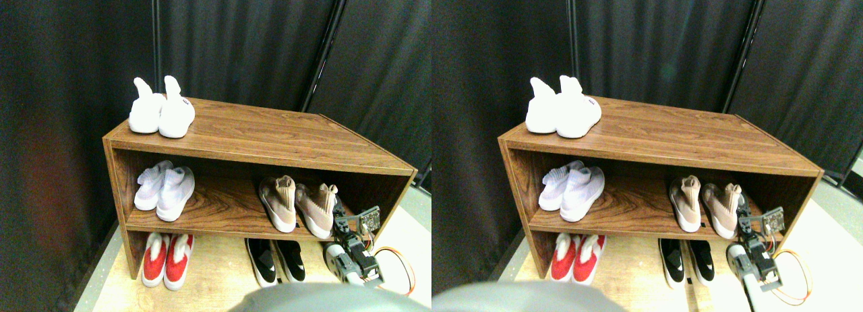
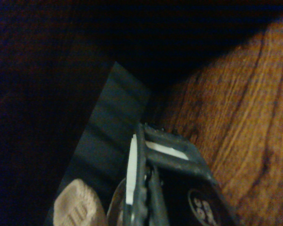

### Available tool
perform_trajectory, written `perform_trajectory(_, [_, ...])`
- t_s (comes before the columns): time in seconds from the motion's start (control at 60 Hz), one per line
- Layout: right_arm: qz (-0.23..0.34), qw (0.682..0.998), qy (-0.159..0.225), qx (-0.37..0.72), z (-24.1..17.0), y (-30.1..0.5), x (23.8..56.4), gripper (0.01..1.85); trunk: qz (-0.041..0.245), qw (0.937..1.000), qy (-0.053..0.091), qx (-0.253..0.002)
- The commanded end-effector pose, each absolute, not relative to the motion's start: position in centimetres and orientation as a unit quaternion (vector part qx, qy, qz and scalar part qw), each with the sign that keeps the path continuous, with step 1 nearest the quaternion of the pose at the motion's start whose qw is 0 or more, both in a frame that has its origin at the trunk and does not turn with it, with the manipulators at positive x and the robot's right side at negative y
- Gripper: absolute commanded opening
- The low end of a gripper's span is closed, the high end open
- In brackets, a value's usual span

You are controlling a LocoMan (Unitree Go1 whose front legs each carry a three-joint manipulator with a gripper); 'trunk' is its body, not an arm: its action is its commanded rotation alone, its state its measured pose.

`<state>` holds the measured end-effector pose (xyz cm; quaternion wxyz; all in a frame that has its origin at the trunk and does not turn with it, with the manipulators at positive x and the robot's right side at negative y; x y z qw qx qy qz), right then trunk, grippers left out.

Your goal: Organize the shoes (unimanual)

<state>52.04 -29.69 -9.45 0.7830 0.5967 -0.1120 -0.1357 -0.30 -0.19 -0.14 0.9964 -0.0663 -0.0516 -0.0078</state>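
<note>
The tan-beige knit shoes stand side by side on the right of the middle shelf, left shoe [image 1: 278, 203] and right shoe [image 1: 315, 208], heels toward me. My right gripper [image 1: 340, 215] sits just right of the right tan shoe, at the shelf's front edge and close to the shelf's right wall. In the wrist view a ribbed tan collar [image 2: 78, 208] shows beside the dark jaw frame, with the wood wall [image 2: 240, 113] on the other side. The low black shoes [image 1: 276, 261] with white marks lie on the floor under the shelf.
The wooden shelf unit [image 1: 270, 133] carries a white pair [image 1: 162, 111] on top and a pale pair [image 1: 163, 188] at middle left. A red-and-white pair [image 1: 166, 258] is on the floor below. An orange cable loop [image 1: 404, 266] trails by the arm. Dark curtains hang behind.
</note>
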Motion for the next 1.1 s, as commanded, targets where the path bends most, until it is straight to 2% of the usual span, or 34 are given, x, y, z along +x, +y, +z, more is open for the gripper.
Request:
perform_trajectory(0.017, [-0.127, 0.784, -0.102, 0.600, -9.3, -28.8, 52.1, 0.06, 0.001, 0.9966, -0.042, -0.070])
perform_trajectory(0.45, [-0.110, 0.787, -0.066, 0.604, -9.2, -25.7, 51.7, 0.06, 0.005, 0.9964, -0.039, -0.075])
perform_trajectory(0.6, [-0.116, 0.793, -0.074, 0.593, -9.2, -25.4, 51.7, 0.06, 0.006, 0.9964, -0.040, -0.074])
perform_trajectory(0.75, [-0.115, 0.799, -0.080, 0.585, -9.3, -26.2, 52.2, 0.06, 0.005, 0.9965, -0.041, -0.073])
perform_trajectory(0.917, [-0.119, 0.805, -0.107, 0.572, -8.7, -28.1, 52.4, 0.06, -0.003, 0.9969, -0.044, -0.066])
perform_trajectory(1.1, [-0.094, 0.804, -0.119, 0.575, -7.0, -29.8, 51.6, 0.06, -0.010, 0.9970, -0.046, -0.061])
